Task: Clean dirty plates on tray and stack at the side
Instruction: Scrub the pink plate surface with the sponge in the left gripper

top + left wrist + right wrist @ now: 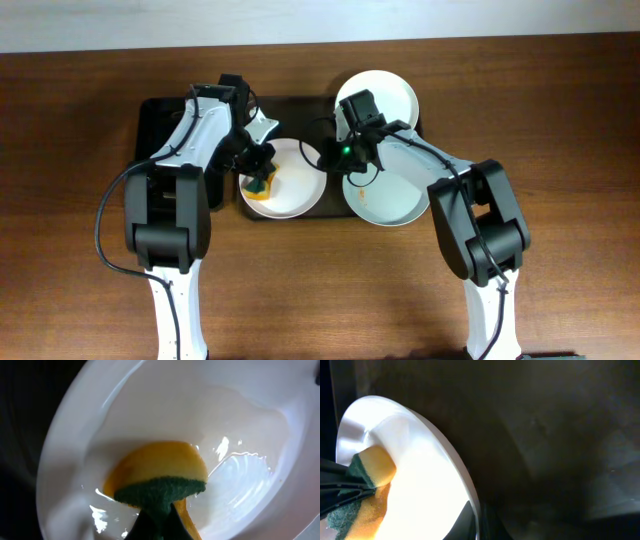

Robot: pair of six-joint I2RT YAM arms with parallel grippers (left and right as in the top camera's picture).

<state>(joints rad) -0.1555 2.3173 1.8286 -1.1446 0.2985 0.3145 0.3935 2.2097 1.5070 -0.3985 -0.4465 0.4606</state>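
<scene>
Left gripper [258,172]: closed on a yellow sponge [160,472] by its green scouring layer, pressing it into the left half of the near white plate [298,185].
Right gripper [335,158]: nipped shut on the right rim of the same plate; in the right wrist view the rim runs between two dark fingers [454,527].
Near white plate: front edge about level with the brown tray's; just beside the pale blue-grey plate [400,195].
Pale blue-grey plate: past the tray's front edge, with a small orange speck near its left side.
Far white plate [385,90]: at the tray's back right corner, its rim past the tray edge, overlapping the blue-grey one.
Black tray [150,120]: against the brown tray's left end, under the left arm.
Open room: bare wood wide to the left, right and front of both trays.
Markings: a green light [345,152] lit on the right wrist.
</scene>
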